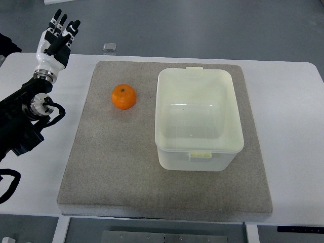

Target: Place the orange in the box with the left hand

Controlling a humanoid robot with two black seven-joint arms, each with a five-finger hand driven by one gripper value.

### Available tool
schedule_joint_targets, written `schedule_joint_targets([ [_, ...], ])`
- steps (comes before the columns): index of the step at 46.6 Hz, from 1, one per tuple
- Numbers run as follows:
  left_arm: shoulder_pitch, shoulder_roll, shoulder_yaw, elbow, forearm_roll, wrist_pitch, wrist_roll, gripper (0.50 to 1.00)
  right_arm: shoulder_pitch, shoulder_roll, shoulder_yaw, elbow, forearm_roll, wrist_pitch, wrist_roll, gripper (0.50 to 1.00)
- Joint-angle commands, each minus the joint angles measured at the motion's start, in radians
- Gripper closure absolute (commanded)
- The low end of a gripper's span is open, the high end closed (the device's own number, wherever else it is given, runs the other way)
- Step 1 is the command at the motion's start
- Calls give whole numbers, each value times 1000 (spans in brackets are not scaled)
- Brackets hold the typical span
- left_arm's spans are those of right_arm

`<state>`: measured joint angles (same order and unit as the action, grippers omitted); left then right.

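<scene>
Clearly, we see the orange (123,96) lying on a grey felt mat (101,167) that covers most of the white desk (291,131). It is round, bright orange in colour, with a small dark stem mark on its top and a slightly glossy skin. It rests alone on the left part of the mat, near the far edge, and it is not touching anything else. Just to its right, but apart from it, stands the box (198,157), a pale cream plastic container with rounded corners, open at the top, and we see nothing inside it.

Our left hand (57,39) is at the far left corner of the desk, well apart from the orange. Its fingers (62,22) are stretched out and slightly spread, pointing away from us, and it holds nothing. The hand has white and black parts, and its black arm (23,121) comes in from the left edge of the picture. Beyond the mat, near the far edge of the desk, lies a small clear square object (110,47).
</scene>
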<state>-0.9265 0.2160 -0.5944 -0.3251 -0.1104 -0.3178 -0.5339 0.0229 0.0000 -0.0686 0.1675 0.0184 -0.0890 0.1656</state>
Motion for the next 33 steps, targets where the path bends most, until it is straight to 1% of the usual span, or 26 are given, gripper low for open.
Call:
schedule_joint_targets([
  [1, 3, -3, 1, -2, 0, -1, 0, 508, 0, 0, 0, 0, -2, 0, 0, 568],
  [12, 5, -1, -1, -11, -2, -17, 0, 508, 0, 0, 1, 1, 0, 0, 0, 568],
  [20, 2, -6, -1, -9, -2, -3, 2, 508, 0, 0, 0, 1, 0, 0, 0, 568],
  [33, -2, -6, 7, -11, 0, -15, 2, 508, 0, 0, 1, 0, -2, 0, 0, 568],
])
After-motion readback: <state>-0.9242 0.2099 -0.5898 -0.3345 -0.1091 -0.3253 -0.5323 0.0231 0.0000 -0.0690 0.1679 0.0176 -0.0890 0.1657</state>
